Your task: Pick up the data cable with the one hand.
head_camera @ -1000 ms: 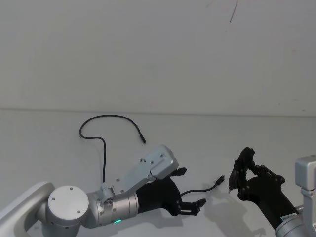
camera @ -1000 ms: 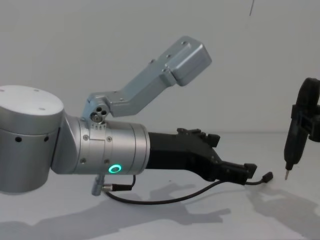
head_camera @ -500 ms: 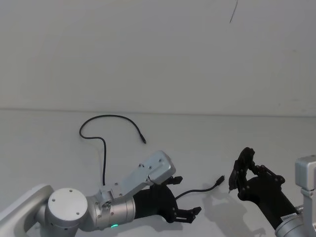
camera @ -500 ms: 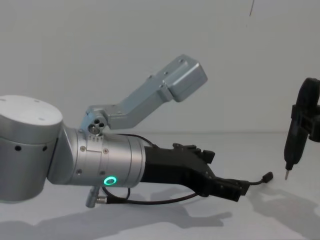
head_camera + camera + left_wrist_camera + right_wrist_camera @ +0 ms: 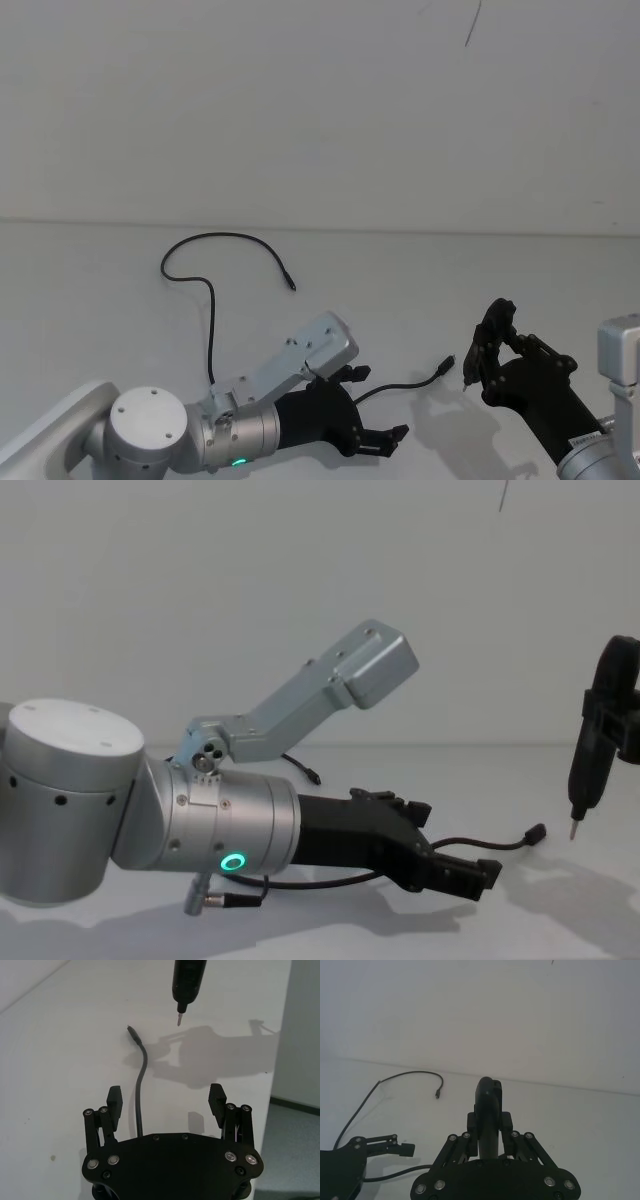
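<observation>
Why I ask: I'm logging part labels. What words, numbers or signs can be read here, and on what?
None can be read.
White label on the right arm: print too small to read.
No text on the left hand, the cable or the tool in the right hand.

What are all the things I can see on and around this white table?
long, thin, flexible data cable: one, black, lying curved across the table.
flat table: one, white, under everything.
plain wall: one, white, behind the table.
slim pen-shaped tool with a pale tip: one, black, tip down above the table's right side.
left gripper: one, black on a silver wrist with a green ring, low over the table, open around the cable's near end.
right gripper: one, black, shut on the pen-shaped tool.
</observation>
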Controlling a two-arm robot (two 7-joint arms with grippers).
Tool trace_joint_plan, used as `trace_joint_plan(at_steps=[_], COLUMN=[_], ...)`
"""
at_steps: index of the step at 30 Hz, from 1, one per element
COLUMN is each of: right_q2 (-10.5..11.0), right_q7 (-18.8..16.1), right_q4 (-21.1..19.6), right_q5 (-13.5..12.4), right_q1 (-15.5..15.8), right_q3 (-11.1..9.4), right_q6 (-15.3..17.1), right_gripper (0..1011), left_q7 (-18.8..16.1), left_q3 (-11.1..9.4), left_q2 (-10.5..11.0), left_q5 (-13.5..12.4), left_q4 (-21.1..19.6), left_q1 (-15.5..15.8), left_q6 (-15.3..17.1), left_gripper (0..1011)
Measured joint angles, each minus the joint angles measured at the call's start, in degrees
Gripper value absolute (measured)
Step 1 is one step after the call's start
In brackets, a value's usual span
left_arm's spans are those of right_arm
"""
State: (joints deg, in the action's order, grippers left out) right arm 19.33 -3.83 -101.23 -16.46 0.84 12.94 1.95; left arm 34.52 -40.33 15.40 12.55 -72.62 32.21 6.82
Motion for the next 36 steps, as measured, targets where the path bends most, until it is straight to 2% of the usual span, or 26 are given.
trace_joint_plan(at_steps=[22, 31, 32, 35, 36], right_q2=[0.0, 0.0, 0.0, 0.0, 0.0], right_q7=[0.0, 0.0, 0.0, 0.0, 0.0], right_q4=[0.0, 0.0, 0.0, 0.0, 0.0], right_q5=[0.0, 0.0, 0.0, 0.0, 0.0], right_q1=[0.0, 0.0, 0.0, 0.0, 0.0], right_q3=[0.0, 0.0, 0.0, 0.0, 0.0], right_q6=[0.0, 0.0, 0.0, 0.0, 0.0], right_gripper=[269, 269, 269, 269, 269], left_q7=[-1.5, -1.4, -1.3, -1.3, -1.3], left_q3=[1.8, 1.9, 1.9, 1.9, 1.9], left_q2=[-3.2, -4.6, -4.8, -5.0, -5.1], left_q5=[-0.7, -1.1, -1.1, -1.2, -1.2], left_q4=[6.6, 9.5, 9.9, 10.4, 10.5], left_q1=[1.3, 2.1, 2.2, 2.4, 2.4], left_q6=[-1.6, -2.2, -2.3, -2.4, -2.5], left_gripper=[998, 803, 748, 672, 611])
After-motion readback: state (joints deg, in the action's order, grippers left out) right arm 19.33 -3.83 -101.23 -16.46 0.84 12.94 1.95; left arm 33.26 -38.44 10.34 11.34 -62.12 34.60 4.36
